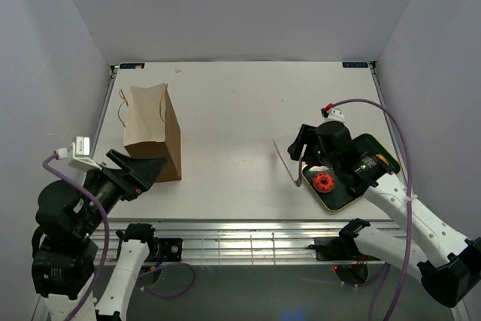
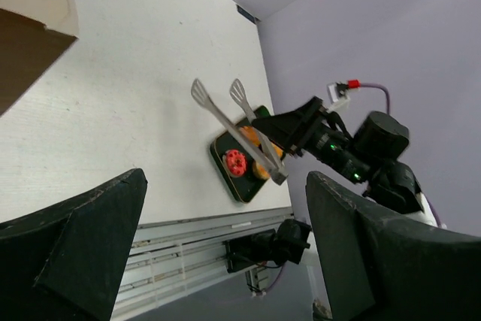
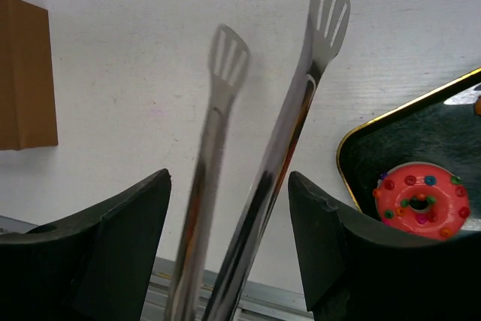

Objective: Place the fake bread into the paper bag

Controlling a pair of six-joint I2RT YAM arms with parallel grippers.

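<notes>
White tabletop (image 1: 240, 103): the paper bag (image 1: 150, 129) stands upright at left, just beyond the released left pincer (image 1: 144, 169). At near right, the right pincer (image 1: 304, 145) grasps metal tongs (image 1: 287, 162) beside the dark tray (image 1: 338, 204) holding the red donut (image 1: 324, 181).

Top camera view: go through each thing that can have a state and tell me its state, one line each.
Tall brown kraft paper bag: standing upright on the table.
Dark green gold-rimmed tray: flat on the table.
Red-frosted ring donut: lying on that tray.
Slotted silver metal tongs: gripped, tips apart, empty.
Left gripper: open, empty.
Right gripper: closed on the tongs.
</notes>
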